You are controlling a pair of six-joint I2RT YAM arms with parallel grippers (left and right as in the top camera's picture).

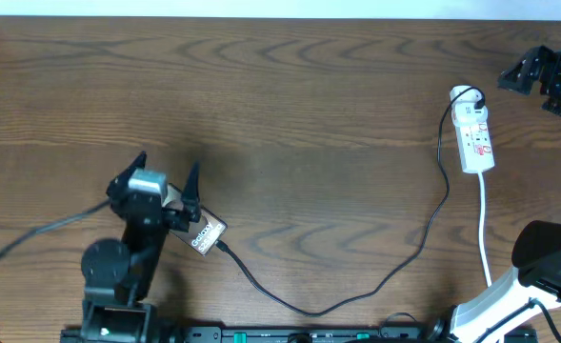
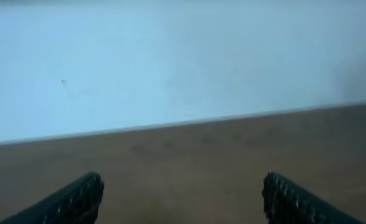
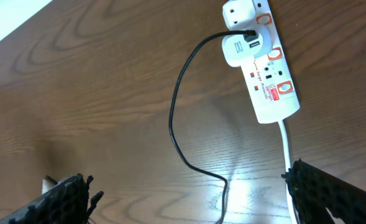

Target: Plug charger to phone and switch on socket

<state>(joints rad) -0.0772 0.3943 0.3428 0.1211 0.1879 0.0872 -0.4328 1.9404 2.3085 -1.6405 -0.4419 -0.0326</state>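
Left gripper (image 1: 168, 170), spread, stands at 10 o'clock of the phone (image 1: 207, 234), whose 4 o'clock end meets the charger (image 1: 223, 248) tip (seating unclear). Left wrist: fingers (image 2: 77, 196) apart, phone unseen. Right wrist: right gripper (image 3: 186, 177) spread, socket (image 3: 266, 74) at 1 o'clock; switching probably next, needing a rocker press.

Dark brown wood-grain tabletop (image 1: 290, 105) filling the overhead view, thin pale strip (image 1: 261, 8) along its far edge, plain bluish-white wall (image 2: 170, 62) beyond that edge, blurred, soft glare (image 3: 238, 177) on the wood toward the right edge, even indoor light
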